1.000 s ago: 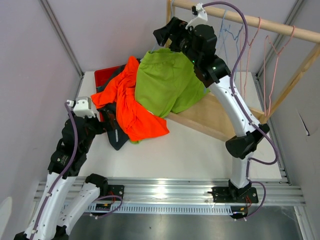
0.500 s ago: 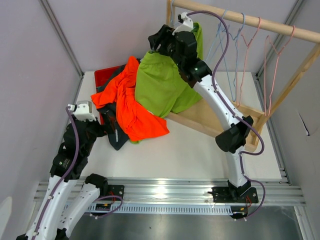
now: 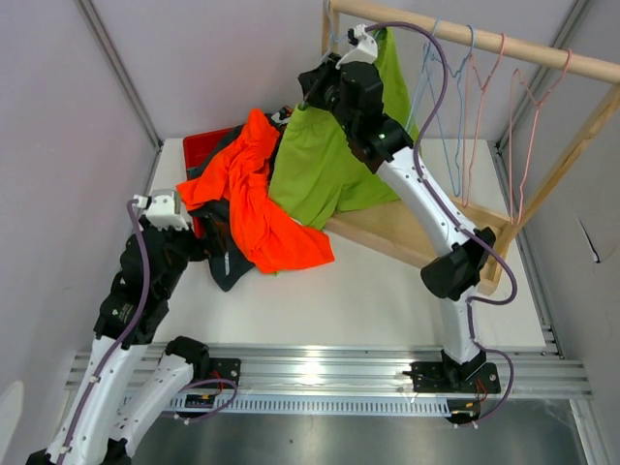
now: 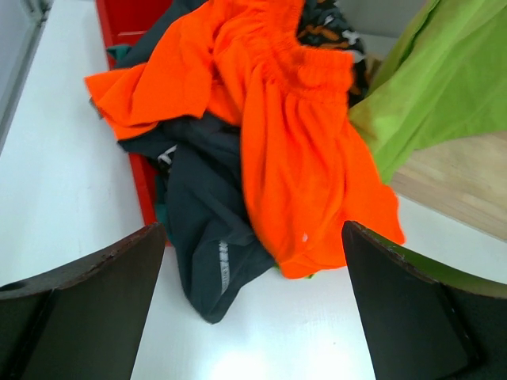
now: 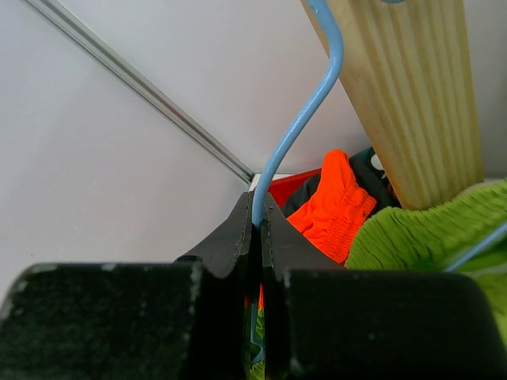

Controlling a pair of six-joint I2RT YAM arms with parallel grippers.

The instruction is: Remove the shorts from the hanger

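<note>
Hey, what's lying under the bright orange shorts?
Dark navy shorts stick out beneath the orange shorts, draped across the edge of a red bin. Anything deeper in the pile is covered.

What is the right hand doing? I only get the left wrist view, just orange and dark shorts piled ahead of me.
Observer: The right hand is shut on a blue hanger, up beside the wooden rail.
Operator: Are the lime green shorts off that hanger?
Observer: Not yet. The lime green shorts hang from up at that hand and drape down to the wooden base.
Operator: Any other hangers up there?
Observer: Yes, bare hangers, blue and pink, hang on the rail farther right.
</note>
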